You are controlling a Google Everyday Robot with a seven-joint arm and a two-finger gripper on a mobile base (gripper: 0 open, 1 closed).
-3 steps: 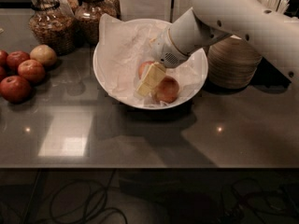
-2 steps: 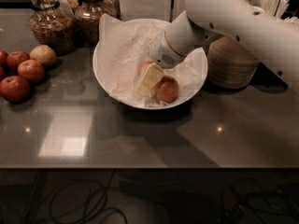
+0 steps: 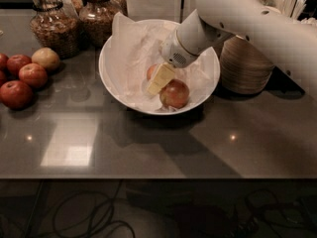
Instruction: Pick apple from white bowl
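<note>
Find apple (image 3: 150,72) in bowl (image 3: 111,90), half hidden behind gripper (image 3: 158,80), beside larger apple (image 3: 174,94). Cannot tell whether gripper is open or closed. Expect firm, slick, fairly light; grasp across middle.

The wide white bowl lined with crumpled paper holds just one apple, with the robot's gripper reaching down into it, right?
Not quite. The camera view shows two apples in the wide white bowl, not one: a smaller pinkish-red apple partly behind the gripper and a larger red apple with yellow-orange patches. The gripper does reach down into it.
</note>
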